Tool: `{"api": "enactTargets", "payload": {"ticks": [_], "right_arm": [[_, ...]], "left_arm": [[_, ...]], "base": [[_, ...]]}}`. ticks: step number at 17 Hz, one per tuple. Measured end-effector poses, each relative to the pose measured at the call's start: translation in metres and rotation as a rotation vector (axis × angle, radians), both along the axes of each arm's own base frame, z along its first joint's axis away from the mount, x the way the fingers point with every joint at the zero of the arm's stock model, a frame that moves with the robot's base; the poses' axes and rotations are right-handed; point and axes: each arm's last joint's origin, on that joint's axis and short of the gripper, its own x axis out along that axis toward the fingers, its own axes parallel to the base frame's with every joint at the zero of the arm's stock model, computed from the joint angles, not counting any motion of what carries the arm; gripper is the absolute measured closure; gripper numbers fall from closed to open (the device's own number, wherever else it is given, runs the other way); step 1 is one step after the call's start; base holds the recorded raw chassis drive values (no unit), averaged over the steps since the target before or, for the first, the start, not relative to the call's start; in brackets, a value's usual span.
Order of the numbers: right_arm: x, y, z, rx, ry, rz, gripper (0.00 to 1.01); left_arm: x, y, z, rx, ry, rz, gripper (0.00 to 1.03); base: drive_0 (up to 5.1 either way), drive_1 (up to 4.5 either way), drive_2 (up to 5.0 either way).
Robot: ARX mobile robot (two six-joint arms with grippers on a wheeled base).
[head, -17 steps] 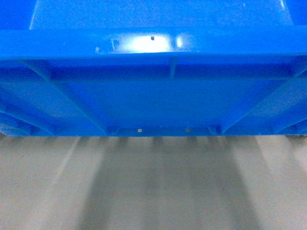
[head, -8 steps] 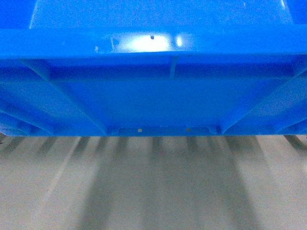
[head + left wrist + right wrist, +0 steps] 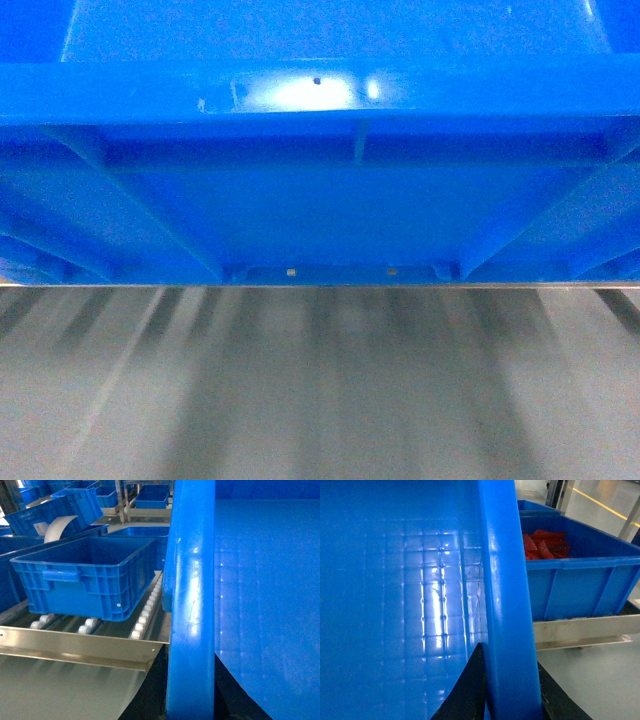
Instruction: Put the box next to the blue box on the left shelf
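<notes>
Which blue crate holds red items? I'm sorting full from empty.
The crate on the right, beside the carried box; red items fill it. The roller-shelf crate looks empty.

A warehouse or factory storage area. Blue plastic crates [image 3: 90,577] sit on a metal roller-conveyor shelf [image 3: 75,645], with more crates stacked behind. Another crate holds red items [image 3: 545,545]. The grey concrete floor [image 3: 600,680] carries a painted yellow line [image 3: 600,502].
</notes>
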Motion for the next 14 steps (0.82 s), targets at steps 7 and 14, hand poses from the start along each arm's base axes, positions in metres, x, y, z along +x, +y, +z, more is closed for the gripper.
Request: {"api": "enactTargets", "payload": {"ticks": [7, 14], "right_arm": [[0.0000, 0.0000, 0.0000, 0.000, 0.000, 0.000, 0.88], [0.0000, 0.0000, -0.0002, -0.001, 0.002, 0.000, 0.88]], "left_arm": [[0.0002, -0.0001, -0.0002, -0.002, 0.001, 0.000, 0.92], [0.0002, -0.0001, -0.0002, -0.001, 0.001, 0.000, 0.92]], "base": [[0.1, 4.39, -4.1], [0.0, 4.27, -4.2]]}}
